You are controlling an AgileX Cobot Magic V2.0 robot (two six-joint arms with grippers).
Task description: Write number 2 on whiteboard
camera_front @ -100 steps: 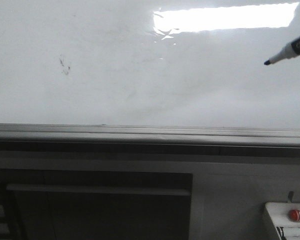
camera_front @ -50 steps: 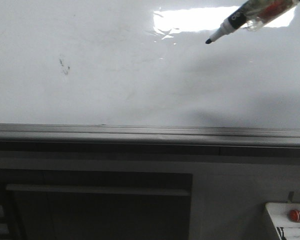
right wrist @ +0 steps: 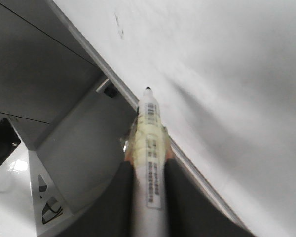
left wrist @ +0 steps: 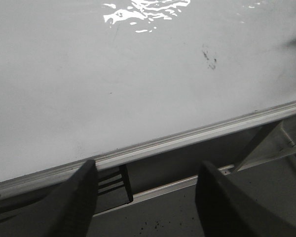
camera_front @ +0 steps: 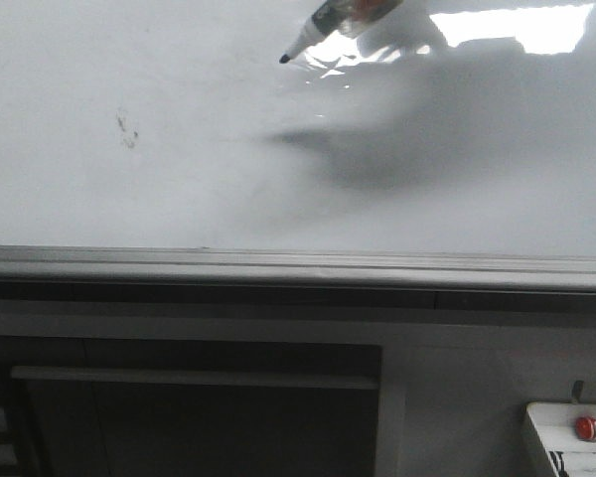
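The right gripper (right wrist: 149, 173) itself is cut off at the upper edge of the front view, where only the marker (camera_front: 323, 22) pokes in; the wrist view shows its two dark fingers (right wrist: 121, 197) clamped narrowly on the taped barrel. The black tip does not touch the whiteboard (camera_front: 179, 189); it is held off the surface, beside the bright reflected light and above a broad dark shadow. No drawn digit can be made out anywhere on the board; the only mark is a small faint smudge (camera_front: 127, 130) toward the left. The left gripper (left wrist: 145, 197) hangs with its jaws spread wide and nothing between them, just below the grey rail (left wrist: 187, 138) along the board's lower edge. A white tray (camera_front: 566, 437) is partly cropped at the lower right corner, holding a red-capped marker (camera_front: 586, 428) and other contents too cut off to identify. The whiteboard fills the upper half of the front view, glossy and almost blank.
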